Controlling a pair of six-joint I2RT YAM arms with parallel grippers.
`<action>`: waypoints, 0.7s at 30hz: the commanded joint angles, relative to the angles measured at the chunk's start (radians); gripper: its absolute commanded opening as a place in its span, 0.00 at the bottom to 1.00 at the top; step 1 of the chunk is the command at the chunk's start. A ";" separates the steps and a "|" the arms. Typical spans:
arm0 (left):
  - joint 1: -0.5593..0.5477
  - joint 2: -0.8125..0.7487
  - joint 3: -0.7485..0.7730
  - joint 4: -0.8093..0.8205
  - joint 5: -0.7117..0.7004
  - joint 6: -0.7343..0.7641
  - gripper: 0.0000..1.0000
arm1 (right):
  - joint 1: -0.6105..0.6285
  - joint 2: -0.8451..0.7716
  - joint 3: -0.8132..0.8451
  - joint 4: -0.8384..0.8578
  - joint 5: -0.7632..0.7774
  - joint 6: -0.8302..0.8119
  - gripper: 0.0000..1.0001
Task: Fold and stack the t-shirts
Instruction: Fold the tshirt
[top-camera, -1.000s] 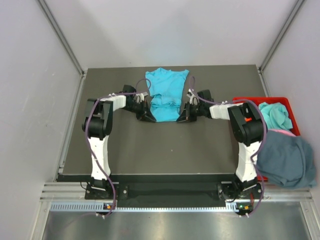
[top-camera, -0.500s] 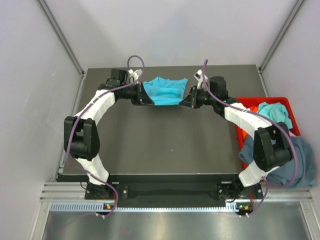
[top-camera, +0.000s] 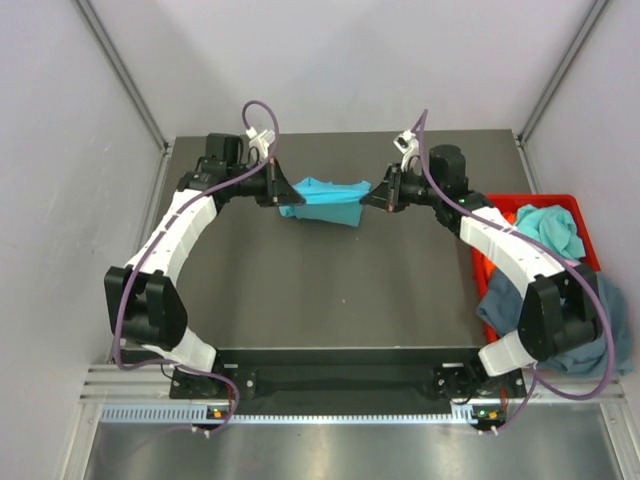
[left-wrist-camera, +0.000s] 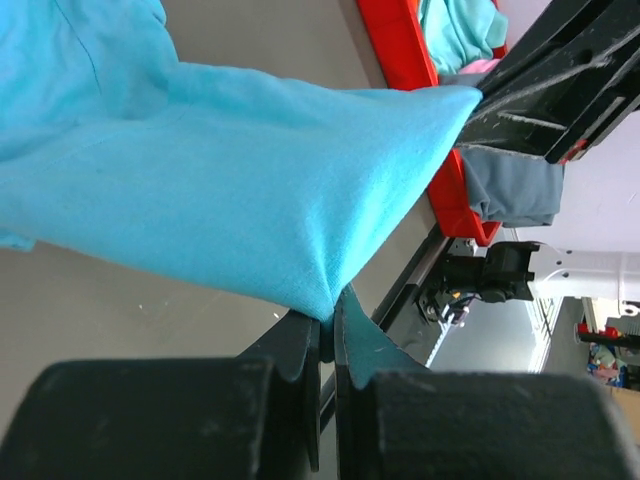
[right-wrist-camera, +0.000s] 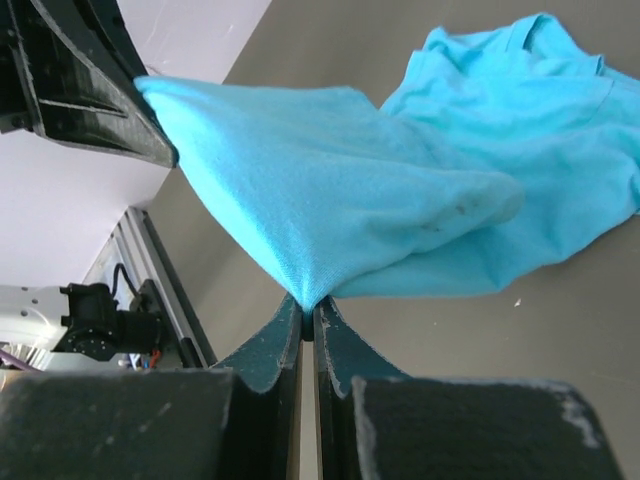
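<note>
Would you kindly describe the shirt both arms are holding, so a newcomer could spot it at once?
Look to the far end of the dark table, between the two arms. There a bright turquoise t-shirt is stretched between the left arm's fingers and the right arm's fingers. Unlike the teal cloth and grey shirt at the red bin, it alone is gripped.

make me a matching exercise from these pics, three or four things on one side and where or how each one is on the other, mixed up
Things
1. turquoise t-shirt
2. slate blue-grey t-shirt
3. red bin
4. right gripper

Places or states
a. holds a teal cloth, at the right side of the table
b. shut on a pinch of the turquoise t-shirt
c. draped over the bin's near end
d. partly lifted, at the table's far side

Pairs: 1-d, 2-c, 3-a, 4-b
</note>
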 joint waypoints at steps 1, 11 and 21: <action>0.016 -0.019 -0.058 0.015 -0.034 0.000 0.00 | -0.017 -0.021 -0.030 0.031 0.024 -0.011 0.00; 0.016 0.218 0.090 -0.020 -0.061 0.056 0.00 | -0.011 0.230 0.134 0.022 0.016 -0.017 0.00; 0.020 0.591 0.459 -0.097 -0.138 0.110 0.00 | -0.026 0.491 0.401 0.034 0.041 -0.023 0.00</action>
